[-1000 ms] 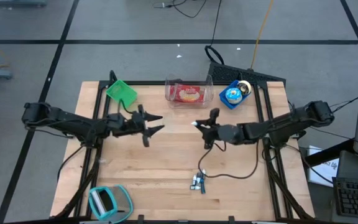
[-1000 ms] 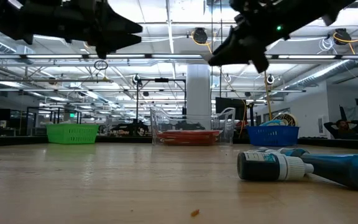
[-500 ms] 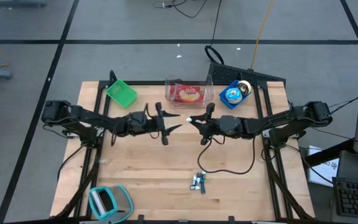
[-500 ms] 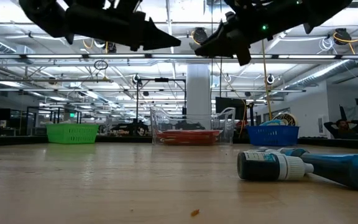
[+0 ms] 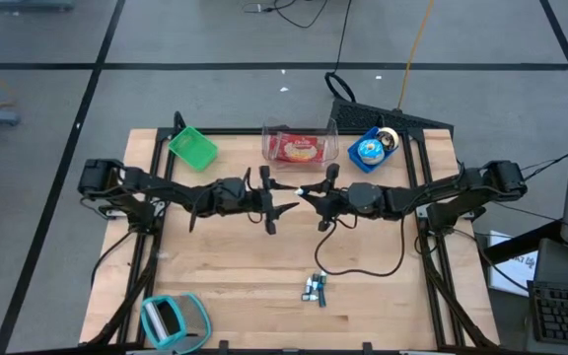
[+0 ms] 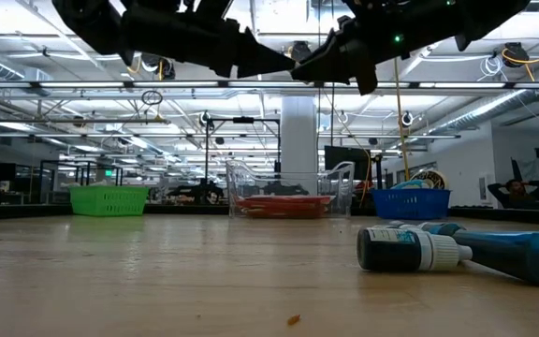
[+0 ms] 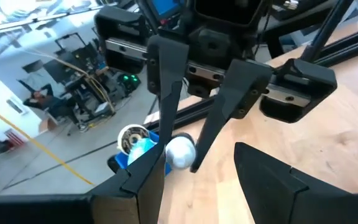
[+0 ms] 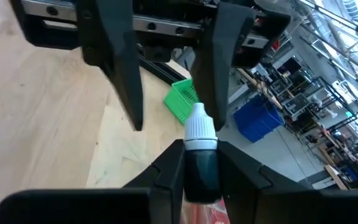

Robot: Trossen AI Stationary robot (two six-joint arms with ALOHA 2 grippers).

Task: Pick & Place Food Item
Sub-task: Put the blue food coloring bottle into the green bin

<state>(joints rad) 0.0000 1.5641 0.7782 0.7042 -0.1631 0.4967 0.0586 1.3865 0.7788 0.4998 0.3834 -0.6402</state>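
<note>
Two grippers met above the bench centre. The right gripper [image 5: 306,193], from three o'clock, pinched a small dark bottle with a white cap [image 8: 199,148]. The left gripper [image 5: 286,196], from nine o'clock, stood spread beside it. A clean handover would need the cap centred between those fingers. The pale wooden bench [image 5: 245,266] sat in a bright workshop.

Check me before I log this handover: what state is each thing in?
Right gripper: shut on small bottle, above the table.
Small bottle: held, white cap on.
Left gripper: open, facing that cap.
Dark bottle: lying on its side on the table.
Clear container: open-topped, red packet inside.
</note>
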